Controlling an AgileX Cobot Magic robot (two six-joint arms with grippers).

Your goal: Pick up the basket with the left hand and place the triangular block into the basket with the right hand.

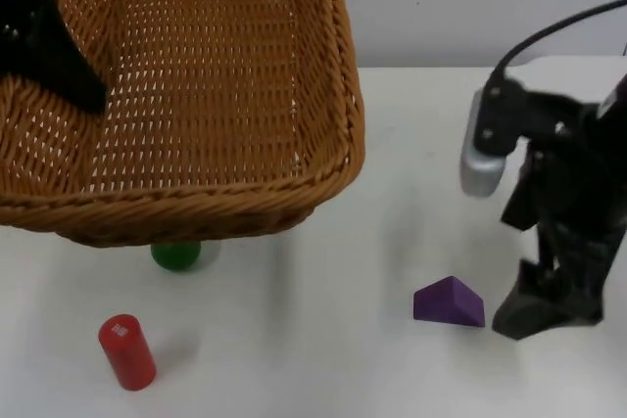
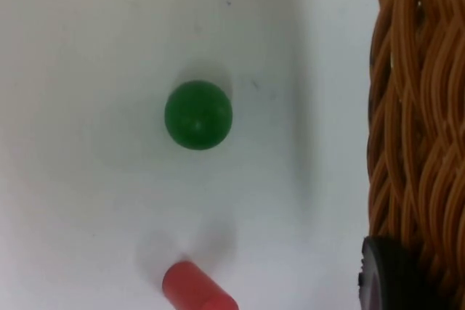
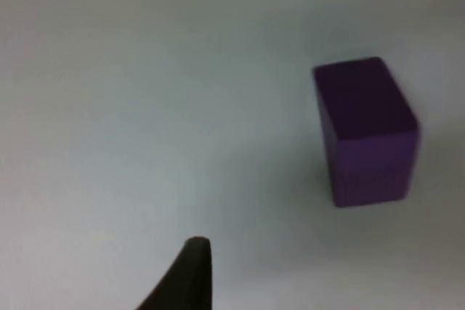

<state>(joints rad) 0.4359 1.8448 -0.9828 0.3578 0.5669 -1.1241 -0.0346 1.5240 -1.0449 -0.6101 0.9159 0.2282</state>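
One half of the job looks done: my left gripper (image 1: 49,46) grips the wicker basket (image 1: 196,95) by its rim and has it raised off the table (image 1: 313,359). The purple triangular block (image 1: 450,301) lies on the table, right of the basket, with my right gripper (image 1: 534,305) just beside it, empty; its jaws stand open. Grasping and dropping the block remain.
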